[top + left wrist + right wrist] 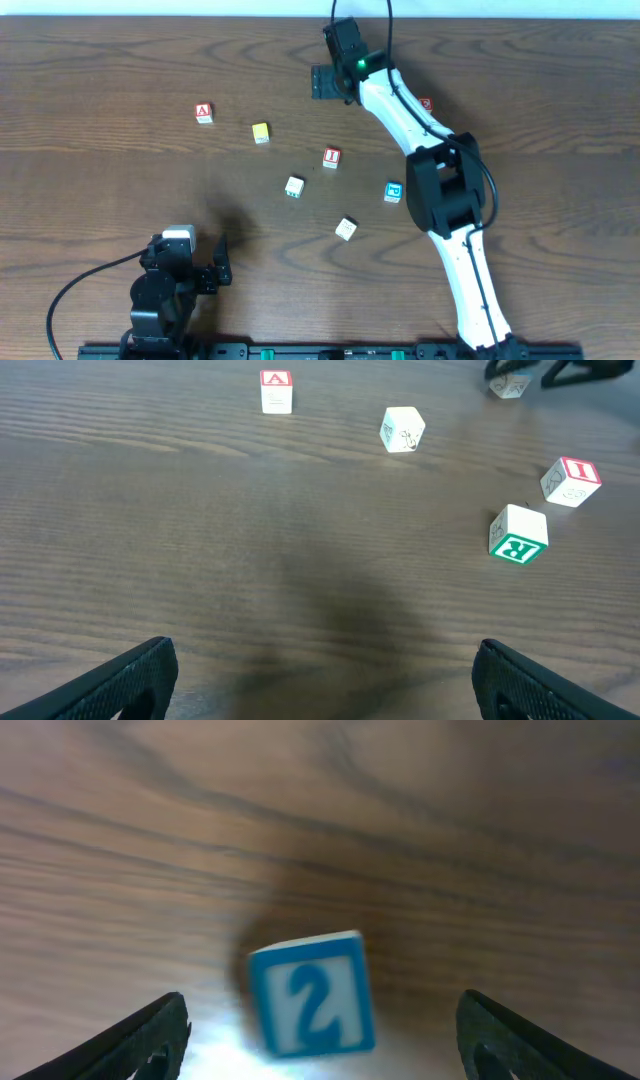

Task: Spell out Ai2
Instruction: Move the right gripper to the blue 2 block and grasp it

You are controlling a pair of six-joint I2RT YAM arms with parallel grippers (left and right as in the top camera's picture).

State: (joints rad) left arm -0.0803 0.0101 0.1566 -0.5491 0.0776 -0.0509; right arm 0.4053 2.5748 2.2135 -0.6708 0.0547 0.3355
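A blue block with a "2" point(312, 992) lies on the wood table between the wide-open fingers of my right gripper point(325, 1005), untouched. In the overhead view the right gripper point(328, 82) is at the far middle of the table and hides that block. The red "A" block point(203, 113) sits at the far left, and it also shows in the left wrist view point(276, 390). The red "I" block point(331, 157) sits mid-table, and it also shows in the left wrist view point(571, 481). My left gripper point(218, 268) is open and empty near the front left, also seen in its wrist view point(327, 657).
A yellow-topped block point(261, 132), a green "R" block point(294, 187), a blue-lettered block point(393, 191) and a white block point(346, 228) are scattered mid-table. A red block point(426, 103) peeks out beside the right arm.
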